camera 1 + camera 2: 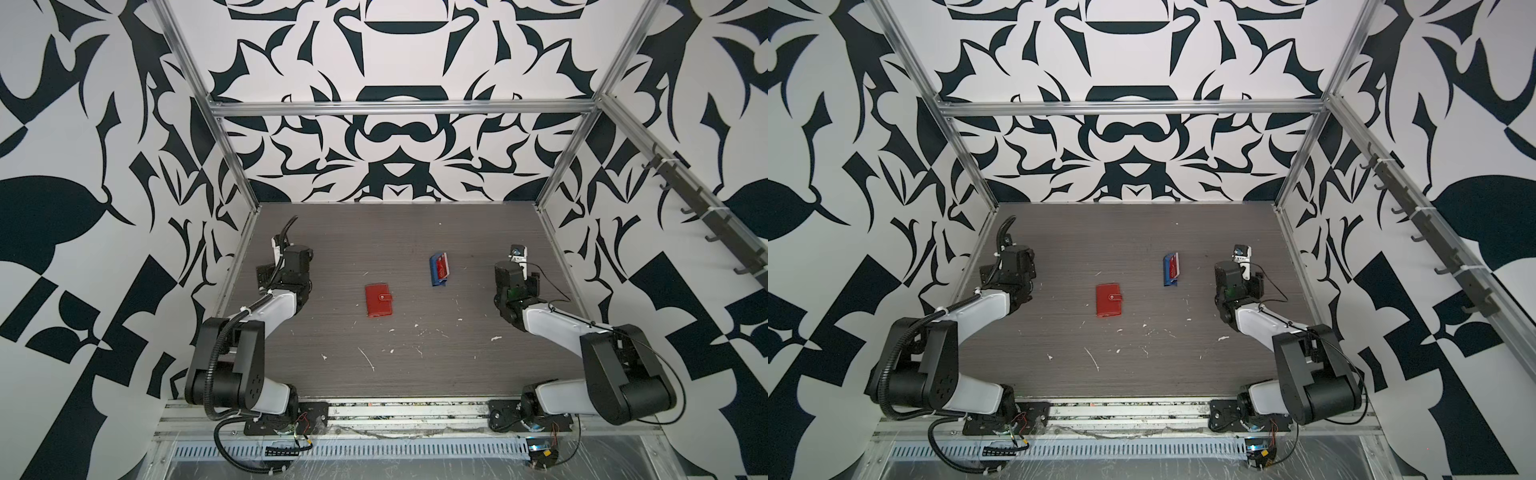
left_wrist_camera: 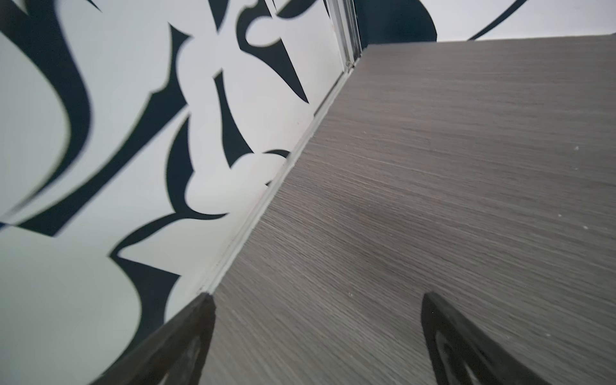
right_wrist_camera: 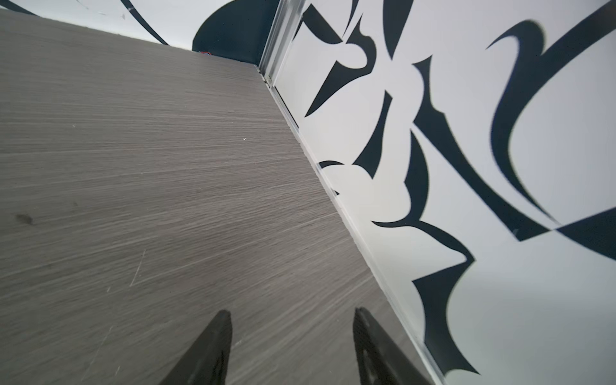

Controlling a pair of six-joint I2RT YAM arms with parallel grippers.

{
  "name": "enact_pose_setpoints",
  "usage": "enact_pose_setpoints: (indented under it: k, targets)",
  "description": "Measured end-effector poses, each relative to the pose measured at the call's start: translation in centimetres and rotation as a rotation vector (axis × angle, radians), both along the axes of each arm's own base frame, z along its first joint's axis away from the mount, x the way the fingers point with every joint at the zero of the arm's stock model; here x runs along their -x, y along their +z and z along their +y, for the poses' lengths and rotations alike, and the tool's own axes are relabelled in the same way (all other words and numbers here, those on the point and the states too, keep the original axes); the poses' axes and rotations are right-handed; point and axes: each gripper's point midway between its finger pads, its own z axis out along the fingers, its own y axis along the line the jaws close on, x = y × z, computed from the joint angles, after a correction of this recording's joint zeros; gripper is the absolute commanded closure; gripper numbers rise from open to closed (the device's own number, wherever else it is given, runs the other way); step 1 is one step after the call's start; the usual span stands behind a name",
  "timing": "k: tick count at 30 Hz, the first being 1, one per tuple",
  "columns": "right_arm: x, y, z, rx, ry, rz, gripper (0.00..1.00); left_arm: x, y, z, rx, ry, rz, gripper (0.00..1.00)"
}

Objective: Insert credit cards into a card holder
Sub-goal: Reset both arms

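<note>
left jaws: stood wide apart, gripping nothing; their dark fingers (image 2: 196, 333) hung low over the counter (image 2: 433, 166), beside the patterned wall (image 2: 100, 133) on the robot's left.
right jaws: parted less widely, nothing between them; their fingers (image 3: 213, 343) hung over the counter by the wall on the robot's right.
card holder (image 1: 379, 301) (image 1: 1108, 300): red, closed, snap tab fastened, flat near the counter's middle in both top views; well apart from both jaws, nearer the left arm (image 1: 270, 309).
credit cards (image 1: 443, 268): on edge in a blue stand (image 1: 437, 283), farther back than the card holder and nearer the right arm (image 1: 544, 322); only a red one could be made out.
around: white scuffs (image 1: 368, 359) marked the counter in front of the card holder.
</note>
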Motion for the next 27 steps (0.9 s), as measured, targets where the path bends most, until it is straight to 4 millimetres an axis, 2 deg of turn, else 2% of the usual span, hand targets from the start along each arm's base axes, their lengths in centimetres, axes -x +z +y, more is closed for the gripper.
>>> enact_pose_setpoints:
  k: [6,11,16,20,24,27]
  targets:
    - [-0.5,-1.7,0.1,-0.064,0.046,-0.008,0.37,-0.3,-2.3,0.2,0.119,-0.076,-0.036,0.0]
    - [-0.2,-3.2,-0.3,-0.148,0.084,-0.036,0.37,0.4,-4.3,-0.6,0.214,-0.168,-0.083,0.0]
    - [-0.3,-3.6,0.0,-0.231,0.138,-0.076,0.35,0.1,-4.0,-2.1,0.264,-0.272,-0.155,0.0]
    - [-0.2,-3.2,1.2,-0.281,0.214,-0.154,0.35,0.3,-4.2,-3.1,0.283,-0.339,-0.188,0.0]
    - [0.6,-4.6,2.4,-0.316,0.285,-0.171,0.34,0.1,-4.6,-3.8,0.29,-0.382,-0.203,0.0]
    - [0.3,-4.7,2.9,-0.328,0.314,-0.185,0.33,0.1,-4.5,-3.9,0.291,-0.39,-0.207,0.0]
